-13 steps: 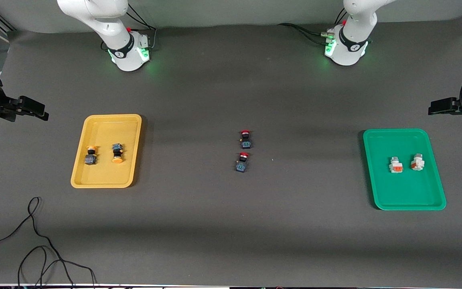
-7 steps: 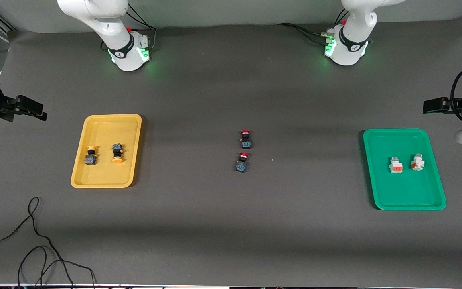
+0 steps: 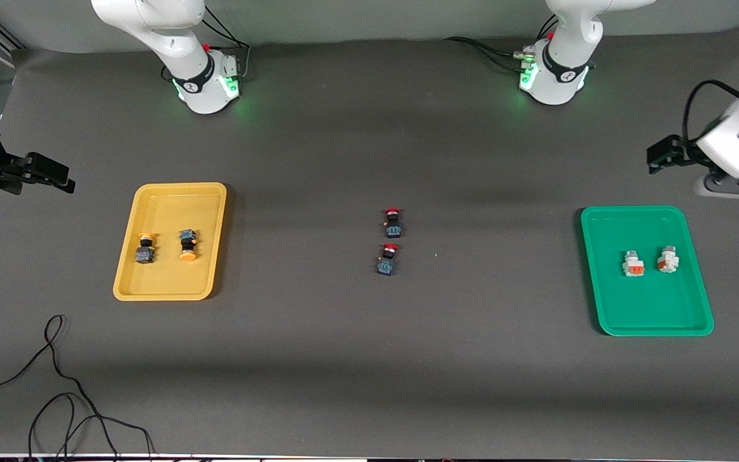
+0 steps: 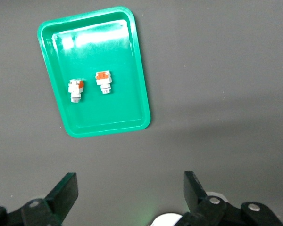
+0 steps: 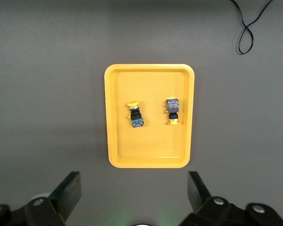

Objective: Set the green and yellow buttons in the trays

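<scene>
This is a robotics lab bench. Two white arm bases (image 3: 206, 80) with green lights stand bolted along the top of the frame on a table (image 3: 369, 359) covered in plain grey matting. Loose black cables (image 3: 55, 385) trail across its lower left corner.

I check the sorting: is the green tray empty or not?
Not empty. The green tray holds two white-bodied buttons, lying apart on its floor.

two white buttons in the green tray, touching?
Apart. The left wrist view shows bare green tray floor between the two white buttons.
</scene>
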`<move>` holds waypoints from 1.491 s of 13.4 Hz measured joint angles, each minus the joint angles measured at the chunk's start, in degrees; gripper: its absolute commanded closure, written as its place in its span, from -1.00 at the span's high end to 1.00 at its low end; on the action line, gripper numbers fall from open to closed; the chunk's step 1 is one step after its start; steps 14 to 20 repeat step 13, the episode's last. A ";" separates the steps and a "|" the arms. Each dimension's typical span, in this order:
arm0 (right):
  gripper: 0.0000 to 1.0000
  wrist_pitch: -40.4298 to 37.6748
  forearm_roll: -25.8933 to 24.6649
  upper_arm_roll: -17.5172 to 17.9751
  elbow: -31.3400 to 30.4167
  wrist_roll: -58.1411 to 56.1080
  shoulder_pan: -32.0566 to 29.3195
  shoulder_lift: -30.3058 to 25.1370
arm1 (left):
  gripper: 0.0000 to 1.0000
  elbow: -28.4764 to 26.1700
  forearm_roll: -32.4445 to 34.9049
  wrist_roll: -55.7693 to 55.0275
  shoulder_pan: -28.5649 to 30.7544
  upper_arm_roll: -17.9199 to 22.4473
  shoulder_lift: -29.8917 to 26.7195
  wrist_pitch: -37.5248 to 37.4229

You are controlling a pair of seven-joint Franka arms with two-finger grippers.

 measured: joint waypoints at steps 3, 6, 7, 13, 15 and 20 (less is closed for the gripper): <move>1.00 0.00 0.00 0.11 -0.02 0.00 0.01 0.09 | 1.00 0.07 -0.02 -0.08 -0.07 0.53 0.58 0.74; 1.00 0.08 0.00 0.20 -0.02 0.00 0.01 0.13 | 1.00 4.20 -0.04 -0.07 0.17 1.15 4.17 -1.43; 1.00 0.10 0.00 0.21 -0.02 0.00 0.01 0.13 | 1.00 4.97 -0.05 -0.07 0.18 1.18 4.81 -1.90; 1.00 0.23 0.00 0.23 -0.02 0.00 0.01 0.15 | 1.00 5.42 -0.06 -0.06 1.13 1.63 5.15 -3.66; 1.00 0.23 0.00 0.23 -0.02 0.00 0.01 0.15 | 1.00 5.42 -0.06 -0.06 1.13 1.63 5.15 -3.66; 1.00 0.23 0.00 0.23 -0.02 0.00 0.01 0.15 | 1.00 5.42 -0.06 -0.06 1.13 1.63 5.15 -3.66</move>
